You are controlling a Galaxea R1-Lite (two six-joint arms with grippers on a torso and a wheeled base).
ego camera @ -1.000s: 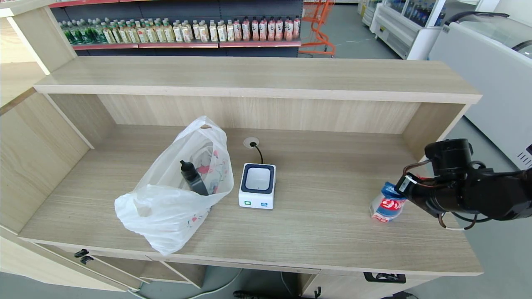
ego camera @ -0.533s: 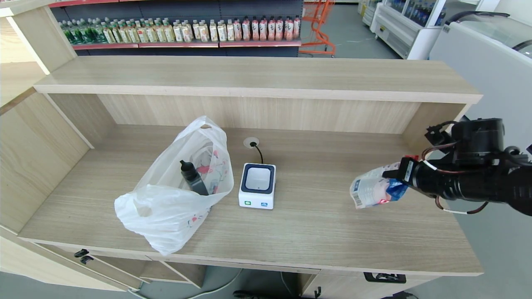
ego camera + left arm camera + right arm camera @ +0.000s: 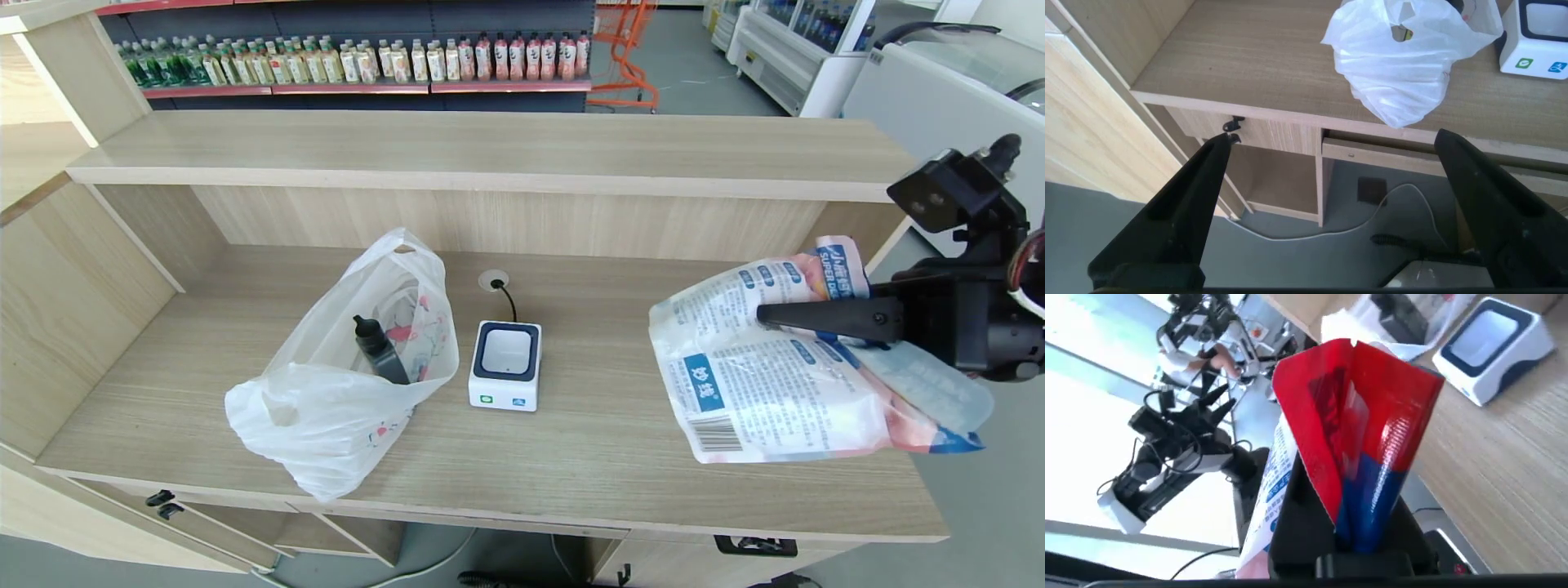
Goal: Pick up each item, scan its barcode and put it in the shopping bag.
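Right gripper is clamped on the packet and holds it in the air over the right end of the tabletop. One finger lies across the packet's white printed back, which faces the head camera. The red and blue front faces the right wrist camera. Packet is tilted, with the barcode on its lower corner, toward the tabletop's front edge. Nothing under it touches it.

Scanner sits flat mid-tabletop, window up, well left of the packet. Its cable runs back to a grommet near the rear wall.

Shopping bag is just left of the scanner, slumped, mouth open toward the back. A black bottle stands inside it, leaning slightly. There's some floral-printed thing behind the bottle; can't tell what it is.

Left gripper has its fingers spread wide with nothing between them. It hangs off the tabletop's front edge on the bag's side, higher than the surface.
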